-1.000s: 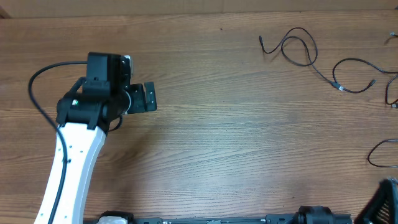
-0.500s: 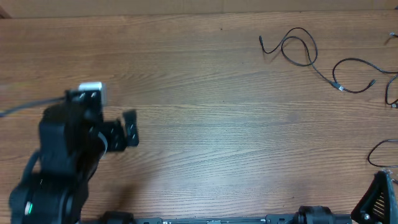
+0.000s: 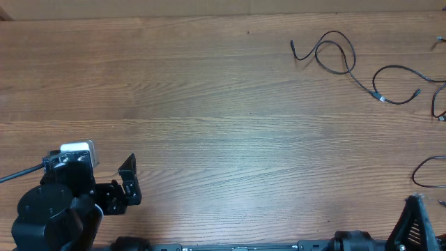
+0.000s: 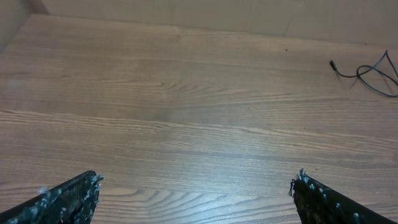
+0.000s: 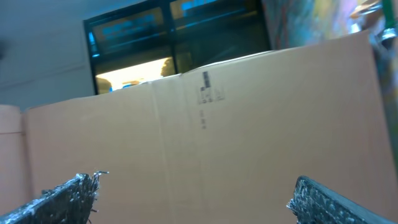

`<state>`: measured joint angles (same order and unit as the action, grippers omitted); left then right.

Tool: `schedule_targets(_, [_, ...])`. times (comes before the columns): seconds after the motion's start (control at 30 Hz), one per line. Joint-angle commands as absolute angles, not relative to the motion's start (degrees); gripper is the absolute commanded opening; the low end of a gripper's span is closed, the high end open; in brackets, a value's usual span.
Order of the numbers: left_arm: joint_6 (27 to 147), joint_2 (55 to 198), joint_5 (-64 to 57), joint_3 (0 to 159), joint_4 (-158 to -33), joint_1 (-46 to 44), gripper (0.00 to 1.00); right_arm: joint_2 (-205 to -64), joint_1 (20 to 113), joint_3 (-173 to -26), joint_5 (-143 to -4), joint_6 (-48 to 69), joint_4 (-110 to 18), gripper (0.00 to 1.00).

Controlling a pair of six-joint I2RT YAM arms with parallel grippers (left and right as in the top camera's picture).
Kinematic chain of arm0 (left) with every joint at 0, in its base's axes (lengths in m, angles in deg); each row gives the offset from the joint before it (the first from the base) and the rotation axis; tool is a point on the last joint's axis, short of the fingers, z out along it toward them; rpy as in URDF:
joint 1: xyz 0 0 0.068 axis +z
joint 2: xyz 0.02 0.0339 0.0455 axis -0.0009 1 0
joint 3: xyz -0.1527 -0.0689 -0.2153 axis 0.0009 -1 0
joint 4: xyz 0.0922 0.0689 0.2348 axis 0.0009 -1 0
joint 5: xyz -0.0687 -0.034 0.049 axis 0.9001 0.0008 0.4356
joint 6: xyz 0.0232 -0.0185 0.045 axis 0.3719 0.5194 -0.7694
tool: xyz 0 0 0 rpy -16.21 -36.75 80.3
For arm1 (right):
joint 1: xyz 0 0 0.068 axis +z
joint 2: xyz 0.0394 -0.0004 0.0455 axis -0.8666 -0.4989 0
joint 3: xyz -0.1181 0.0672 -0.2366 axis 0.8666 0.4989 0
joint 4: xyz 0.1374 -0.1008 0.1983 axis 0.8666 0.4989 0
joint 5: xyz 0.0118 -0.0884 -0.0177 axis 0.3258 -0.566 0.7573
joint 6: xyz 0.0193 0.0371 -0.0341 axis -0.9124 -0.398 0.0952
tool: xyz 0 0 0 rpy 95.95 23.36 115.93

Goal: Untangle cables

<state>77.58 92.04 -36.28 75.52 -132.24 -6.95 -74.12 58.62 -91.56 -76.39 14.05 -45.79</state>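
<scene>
Left tool [image 4: 198,179] spread over wooden table [image 4: 186,112], right tool [image 5: 196,179] spread, facing seemingly cardboard wall [image 5: 249,124], cables [image 3: 318,49] well away.

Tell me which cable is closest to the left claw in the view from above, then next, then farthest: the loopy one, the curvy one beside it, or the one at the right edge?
Starting from the left claw at the bottom left:
1. Loopy cable, up top, right of the middle.
2. Curvy cable, further right.
3. Edge cable, at the right edge.
</scene>
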Motion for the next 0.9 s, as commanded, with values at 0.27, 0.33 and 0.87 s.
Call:
schedule_targets(0.27, [76.69, 91.94, -37.01, 75.76, -135.70, -6.88, 0.99, -74.01, 59.64, -91.19, -74.64, 13.72, -46.12, 1.00])
schedule_targets(0.33, [76.69, 91.94, -37.01, 75.76, -136.42, -6.86, 1.00, -73.99, 59.64, -91.19, -74.64, 13.70, -45.29, 1.00])
schedule_targets(0.87, [76.69, 89.77, -37.01, 75.76, -137.71, -6.84, 1.00, -73.94, 59.62, -91.17, -78.11, 13.92, -40.52, 1.00])
